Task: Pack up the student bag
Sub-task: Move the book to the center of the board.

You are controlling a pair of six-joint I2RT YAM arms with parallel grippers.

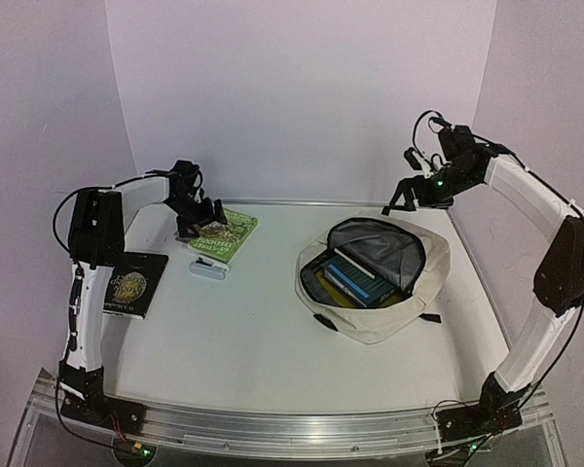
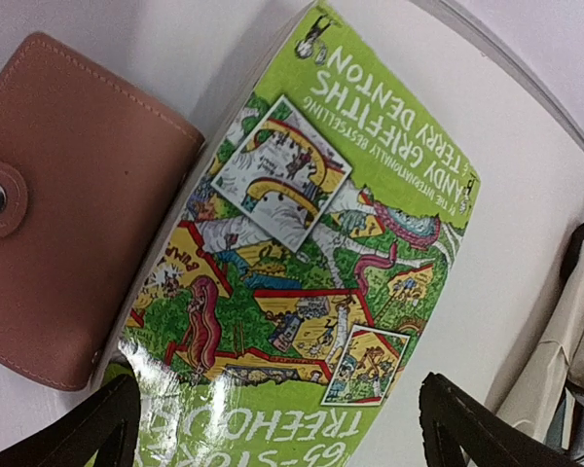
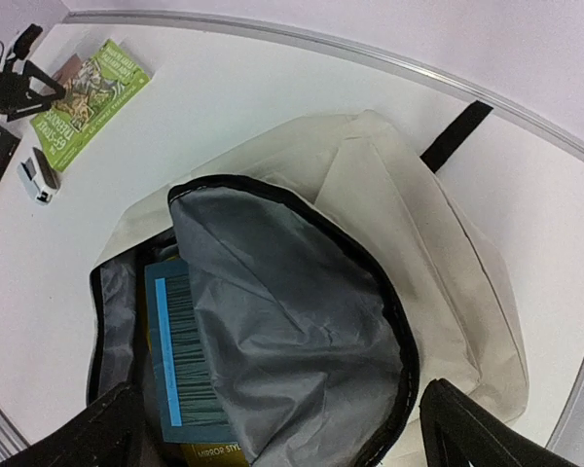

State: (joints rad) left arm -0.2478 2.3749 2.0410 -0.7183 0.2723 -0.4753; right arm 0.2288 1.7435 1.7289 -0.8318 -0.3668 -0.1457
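A black book (image 1: 134, 282) lies flat at the left, not yet packed. The left gripper (image 1: 199, 218) hangs with its jaws wide and empty over the green book (image 2: 311, 253), probably lined up to lift it, with a pink wallet (image 2: 58, 214) just beside that book and a small white item (image 1: 209, 269) near it. Right of the middle, the student bag (image 1: 389, 321) lies with its flap thrown back so that things can drop in, and the right gripper (image 1: 406, 201) hovers wide and empty above its far rim. That makes one bag, two books, one wallet and one small item outside it, and at least two books inside, a blue book (image 1: 355, 279) over a yellow book (image 3: 209, 453).
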